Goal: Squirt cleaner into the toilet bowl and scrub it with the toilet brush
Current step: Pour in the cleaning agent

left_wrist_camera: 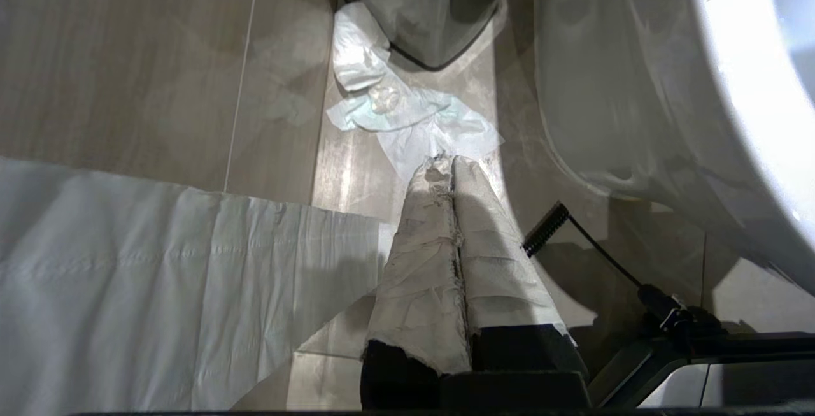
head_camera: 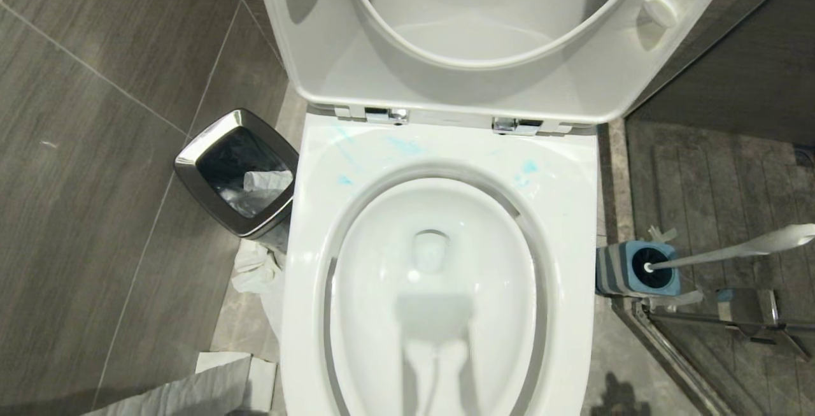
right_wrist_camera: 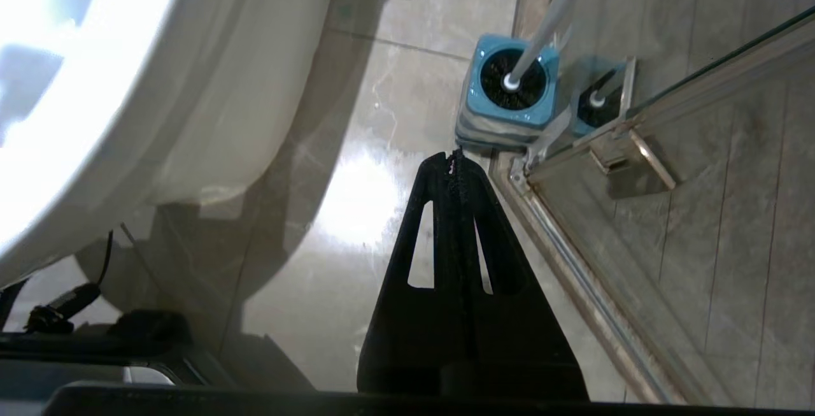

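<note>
The white toilet bowl fills the middle of the head view, seat and lid raised, with turquoise smears on the back of its rim. The toilet brush stands in its blue-and-grey holder on the floor to the bowl's right. The cleaner is out of view. My left gripper, fingers wrapped in white material, hangs shut and empty over the floor left of the bowl. My right gripper hangs shut and empty just short of the holder and brush handle. Neither gripper shows in the head view.
A chrome-rimmed black bin stands left of the bowl, with crumpled tissue at its foot. A long sheet of paper hangs down to the floor at the left. A glass shower door with a metal frame runs just right of the holder.
</note>
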`<state>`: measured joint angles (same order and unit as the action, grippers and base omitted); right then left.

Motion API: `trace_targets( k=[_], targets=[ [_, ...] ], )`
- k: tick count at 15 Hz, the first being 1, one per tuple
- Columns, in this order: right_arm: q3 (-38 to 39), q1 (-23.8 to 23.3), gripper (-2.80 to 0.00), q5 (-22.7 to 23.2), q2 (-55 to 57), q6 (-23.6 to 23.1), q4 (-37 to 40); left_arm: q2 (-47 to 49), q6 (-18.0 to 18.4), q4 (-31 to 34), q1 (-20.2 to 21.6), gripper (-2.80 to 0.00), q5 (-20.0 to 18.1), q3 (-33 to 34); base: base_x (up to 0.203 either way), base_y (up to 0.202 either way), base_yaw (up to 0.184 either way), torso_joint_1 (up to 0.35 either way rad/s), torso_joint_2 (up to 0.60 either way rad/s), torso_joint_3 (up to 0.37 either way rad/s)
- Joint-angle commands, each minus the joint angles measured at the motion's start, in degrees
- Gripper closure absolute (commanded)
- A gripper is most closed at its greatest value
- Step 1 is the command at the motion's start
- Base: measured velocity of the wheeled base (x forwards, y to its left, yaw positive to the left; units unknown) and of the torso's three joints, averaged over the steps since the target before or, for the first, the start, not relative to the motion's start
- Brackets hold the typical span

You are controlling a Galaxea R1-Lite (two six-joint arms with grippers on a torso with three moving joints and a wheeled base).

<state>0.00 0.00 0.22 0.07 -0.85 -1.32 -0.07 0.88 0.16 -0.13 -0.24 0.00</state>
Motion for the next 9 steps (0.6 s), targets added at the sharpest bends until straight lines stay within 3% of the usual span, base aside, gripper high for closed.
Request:
trace_targets(
  k=[1,9],
  targets=[
    [0.62,0.00,0.00,0.04,0.41,-0.03,0.09,0.07,0.00,0.02,0.00,0.00,-0.02,0.00,0.000,0.000,0.000,0.002,0.00,-0.195],
    [0.79,0.00,0.00,0.05,-0.07,-0.11,-0.45,0.07,-0.01,0.02,0.03,0.00,-0.02,0.00,0.000,0.000,0.000,0.004,0.00,-0.167]
  ],
)
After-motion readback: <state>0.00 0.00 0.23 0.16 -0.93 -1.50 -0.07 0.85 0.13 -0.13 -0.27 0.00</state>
